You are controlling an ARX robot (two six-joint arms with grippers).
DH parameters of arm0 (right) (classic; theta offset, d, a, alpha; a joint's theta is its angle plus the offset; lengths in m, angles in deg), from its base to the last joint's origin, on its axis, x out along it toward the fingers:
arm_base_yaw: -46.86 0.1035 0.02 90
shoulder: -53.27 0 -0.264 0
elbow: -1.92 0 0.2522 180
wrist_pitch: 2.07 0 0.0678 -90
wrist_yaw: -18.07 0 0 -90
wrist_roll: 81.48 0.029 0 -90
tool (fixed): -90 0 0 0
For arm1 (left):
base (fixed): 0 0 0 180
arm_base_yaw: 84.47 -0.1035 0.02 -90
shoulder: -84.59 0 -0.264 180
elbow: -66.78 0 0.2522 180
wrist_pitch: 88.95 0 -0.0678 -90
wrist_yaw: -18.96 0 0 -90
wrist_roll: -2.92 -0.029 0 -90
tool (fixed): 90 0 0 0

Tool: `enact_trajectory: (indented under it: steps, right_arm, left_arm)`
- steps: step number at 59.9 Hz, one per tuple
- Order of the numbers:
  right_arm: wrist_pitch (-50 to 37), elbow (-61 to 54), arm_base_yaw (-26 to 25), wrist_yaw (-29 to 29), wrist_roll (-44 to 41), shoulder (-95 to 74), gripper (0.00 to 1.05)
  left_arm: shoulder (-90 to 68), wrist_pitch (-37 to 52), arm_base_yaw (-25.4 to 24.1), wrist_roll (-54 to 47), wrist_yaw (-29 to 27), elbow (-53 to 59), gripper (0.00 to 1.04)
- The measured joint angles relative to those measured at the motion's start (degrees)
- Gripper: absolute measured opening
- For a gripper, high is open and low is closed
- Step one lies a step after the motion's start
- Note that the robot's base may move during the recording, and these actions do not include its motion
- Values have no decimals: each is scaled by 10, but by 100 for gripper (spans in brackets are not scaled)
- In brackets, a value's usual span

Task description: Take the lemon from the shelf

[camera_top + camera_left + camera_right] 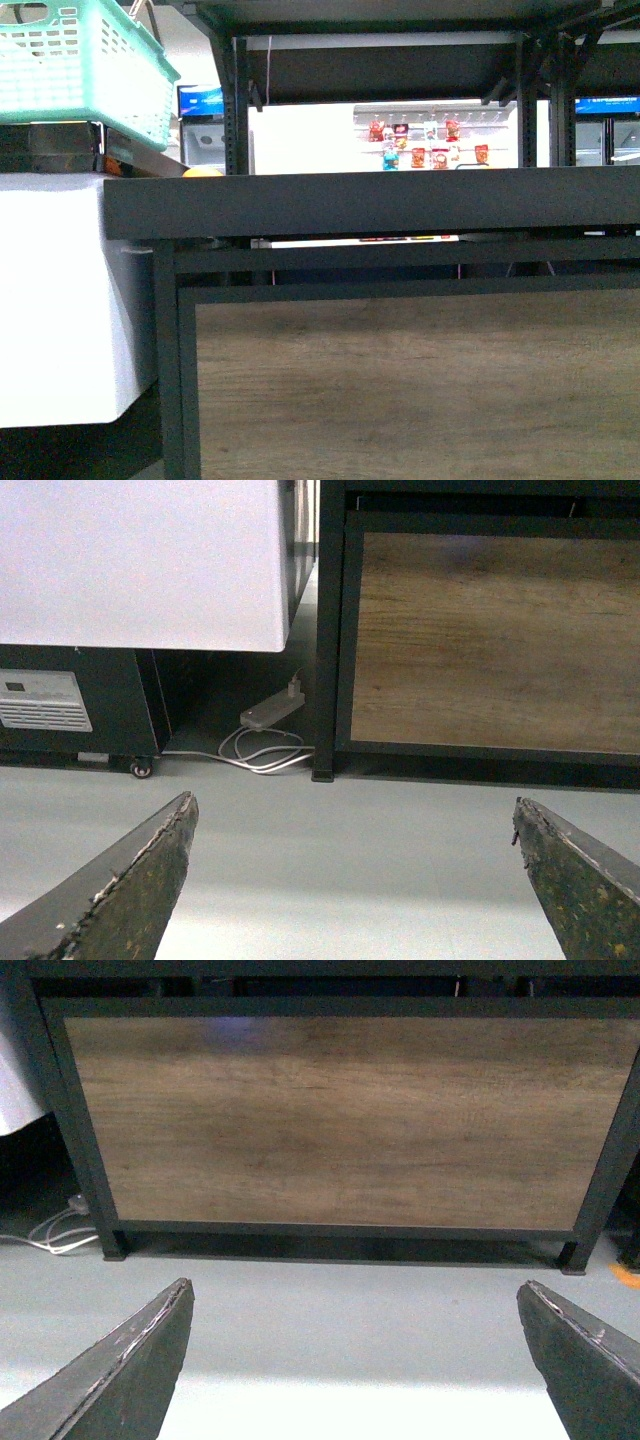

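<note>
The left gripper (352, 808) and right gripper (355, 1290), fingers (130, 890) spread wide and empty, hang over the floor (250, 800) facing the shelf (380, 200) and its wooden panel (330, 1120).

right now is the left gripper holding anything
No, the left gripper is open, with only grey floor showing between its two dark fingers.

The left hand (352, 808) gapes empty above grey floor (420, 880), facing the shelf (490, 640).
</note>
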Motion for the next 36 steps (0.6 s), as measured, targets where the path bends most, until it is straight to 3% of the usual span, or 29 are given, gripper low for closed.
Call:
enact_trajectory:
  steps: [36]
  right_arm:
    - [0,0,0,0,0,0,97]
  left_arm:
    - [0,0,0,0,0,0,97]
